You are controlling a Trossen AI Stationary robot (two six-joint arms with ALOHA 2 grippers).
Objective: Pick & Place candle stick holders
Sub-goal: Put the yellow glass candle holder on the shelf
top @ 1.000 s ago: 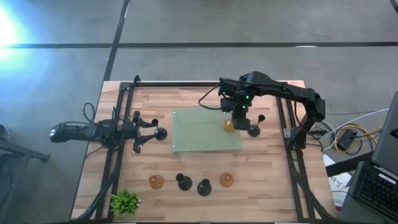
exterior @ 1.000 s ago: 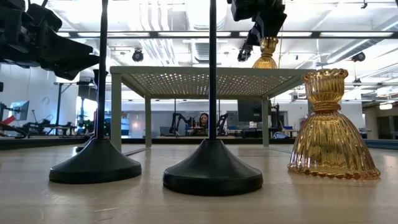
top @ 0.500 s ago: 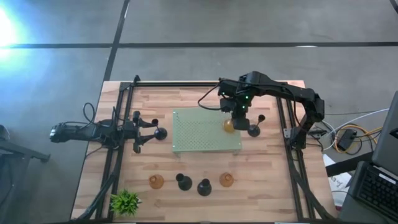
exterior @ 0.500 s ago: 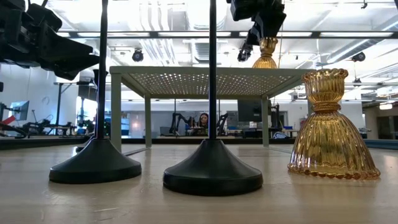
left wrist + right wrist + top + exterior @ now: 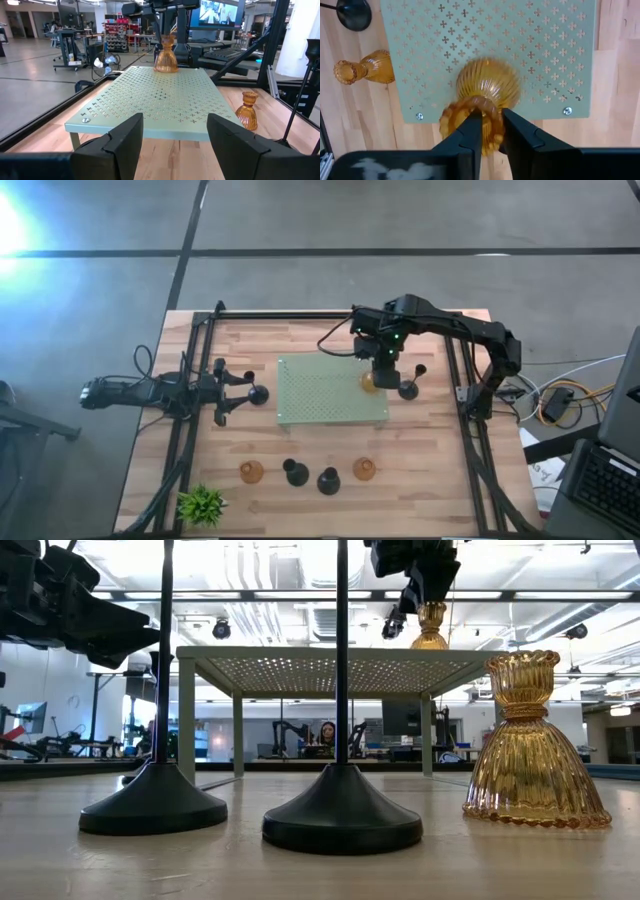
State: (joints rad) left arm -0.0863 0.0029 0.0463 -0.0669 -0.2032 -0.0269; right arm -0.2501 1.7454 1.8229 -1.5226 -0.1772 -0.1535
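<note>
An amber holder (image 5: 368, 380) stands upright near the right edge of the pale green perforated board (image 5: 320, 395). My right gripper (image 5: 492, 132) is above it, just opened a little around its top. It also shows in the low view (image 5: 432, 628) and the left wrist view (image 5: 166, 56). Two more amber holders (image 5: 250, 471) (image 5: 364, 469) and two black ones (image 5: 293, 472) (image 5: 328, 480) stand in a row near the front edge. Another black one (image 5: 408, 388) stands right of the board. My left gripper (image 5: 175, 145) is open and empty at the board's left end. My right gripper's two fingers have parted a little at the amber holder's ribbed top cup (image 5: 465, 117). The fingers come from above, pointing down. The holder is upright, and its bell base (image 5: 428, 641) is level with the board's top; whether it rests there I cannot tell.
The board stands raised on legs (image 5: 188, 725). A small green plant (image 5: 202, 505) is at the front left corner. A dark round thing (image 5: 258, 393) lies just off my left gripper's fingertips. Black frame rails (image 5: 190, 430) run along both sides of the table.
</note>
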